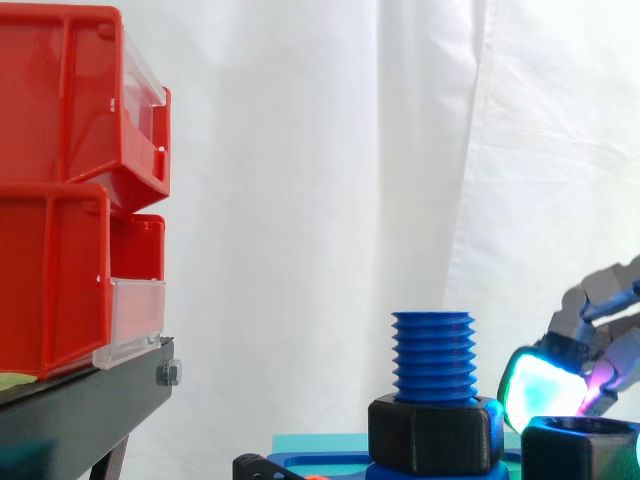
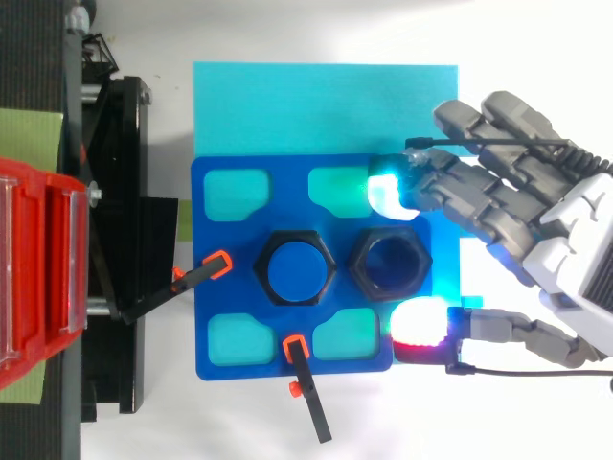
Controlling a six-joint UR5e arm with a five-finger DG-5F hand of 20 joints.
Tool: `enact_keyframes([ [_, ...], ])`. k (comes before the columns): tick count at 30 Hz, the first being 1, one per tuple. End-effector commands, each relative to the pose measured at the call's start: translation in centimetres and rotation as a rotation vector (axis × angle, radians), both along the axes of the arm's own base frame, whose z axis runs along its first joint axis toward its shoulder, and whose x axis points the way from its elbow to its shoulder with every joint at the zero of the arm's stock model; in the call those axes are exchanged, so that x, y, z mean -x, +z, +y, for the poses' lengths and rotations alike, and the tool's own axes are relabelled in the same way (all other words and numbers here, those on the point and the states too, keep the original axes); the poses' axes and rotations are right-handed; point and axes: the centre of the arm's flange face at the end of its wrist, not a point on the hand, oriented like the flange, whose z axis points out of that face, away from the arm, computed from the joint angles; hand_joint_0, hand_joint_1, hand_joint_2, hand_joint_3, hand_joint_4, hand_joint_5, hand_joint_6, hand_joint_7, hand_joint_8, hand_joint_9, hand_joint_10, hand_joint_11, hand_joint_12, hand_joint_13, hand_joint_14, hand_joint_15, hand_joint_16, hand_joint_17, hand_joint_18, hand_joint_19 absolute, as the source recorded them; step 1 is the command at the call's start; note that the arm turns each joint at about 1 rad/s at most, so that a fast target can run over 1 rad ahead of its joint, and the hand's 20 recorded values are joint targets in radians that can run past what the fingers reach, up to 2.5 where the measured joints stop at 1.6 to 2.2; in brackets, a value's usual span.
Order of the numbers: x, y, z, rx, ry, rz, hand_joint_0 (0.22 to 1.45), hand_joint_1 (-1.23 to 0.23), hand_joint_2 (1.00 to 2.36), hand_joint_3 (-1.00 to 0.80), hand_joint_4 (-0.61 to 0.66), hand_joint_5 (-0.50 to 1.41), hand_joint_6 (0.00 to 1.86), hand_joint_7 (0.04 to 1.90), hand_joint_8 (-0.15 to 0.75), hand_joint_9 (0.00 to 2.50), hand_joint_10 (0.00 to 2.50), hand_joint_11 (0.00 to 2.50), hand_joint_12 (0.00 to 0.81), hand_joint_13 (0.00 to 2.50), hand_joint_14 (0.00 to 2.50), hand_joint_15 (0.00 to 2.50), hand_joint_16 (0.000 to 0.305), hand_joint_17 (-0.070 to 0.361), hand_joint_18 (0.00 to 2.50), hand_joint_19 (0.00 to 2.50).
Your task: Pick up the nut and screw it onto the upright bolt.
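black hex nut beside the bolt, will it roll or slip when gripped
The black hexagonal plastic nut lies flat on the blue plastic plate, so it probably won't roll. Its flat sides should give the robot hand purchase.

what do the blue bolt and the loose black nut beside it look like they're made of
The blue bolt is probably plastic, perhaps 3D-printed: matte, evenly coloured, with thick coarse threads and no metallic glint. The loose black nut looks like the same kind of plastic: dull black faces, thick walls, no shine. Looks alone cannot confirm either.
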Motion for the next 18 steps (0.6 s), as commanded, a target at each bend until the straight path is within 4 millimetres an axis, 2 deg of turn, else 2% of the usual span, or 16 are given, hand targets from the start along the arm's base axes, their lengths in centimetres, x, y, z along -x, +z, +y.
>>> enact_keyframes([
  [1,-0.28,-1.41,0.06,0.007,0.000,0.017,0.42,-0.71,1.00,-0.50,0.29,-0.23,0.50,0.89,0.337,0.44,0.00,0.12,0.430,0.32,0.00,0.00,0.058,0.131,0.25,0.00],
  [5,-0.81,-0.78,0.26,-0.003,0.003,0.002,0.43,-0.69,1.00,-0.50,0.31,-0.22,0.50,0.94,0.333,0.45,0.00,0.12,0.421,0.33,0.00,0.00,0.057,0.128,0.25,0.00],
  [18,-1.04,-0.48,0.18,0.006,0.017,0.013,0.48,-0.58,1.00,-0.50,0.34,-0.19,0.50,1.15,0.324,0.49,0.00,0.15,0.396,0.39,0.00,0.00,0.051,0.114,0.33,0.00],
])
